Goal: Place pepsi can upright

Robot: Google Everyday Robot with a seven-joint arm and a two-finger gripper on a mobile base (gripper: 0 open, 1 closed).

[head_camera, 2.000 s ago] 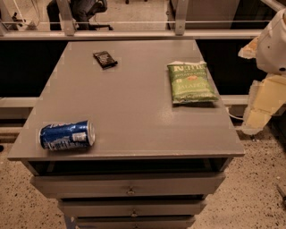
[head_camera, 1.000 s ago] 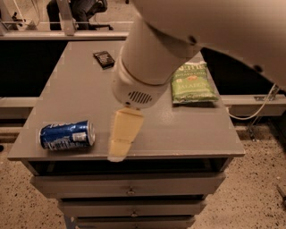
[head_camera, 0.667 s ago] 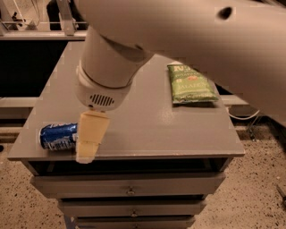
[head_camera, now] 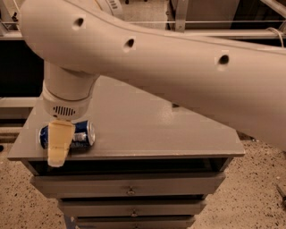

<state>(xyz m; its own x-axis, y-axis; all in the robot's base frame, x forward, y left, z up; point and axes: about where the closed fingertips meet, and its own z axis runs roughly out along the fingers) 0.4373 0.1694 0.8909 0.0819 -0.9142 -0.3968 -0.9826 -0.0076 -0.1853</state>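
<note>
You've got a grey cabinet top mid-frame, flat w/ a thin front edge. Under it there's a dark open slot, then stacked grey drawers, each w/ a small knob at centre. At btm left & right the floor is speckled, beige w/ dark flecks. Behind the cabinet you see a dark recess on the left, a pale horizontal rail across the top right, and an upright metal post above it. Light is dim & warm. The gripper hangs at the front-left corner of the cabinet top.
</note>
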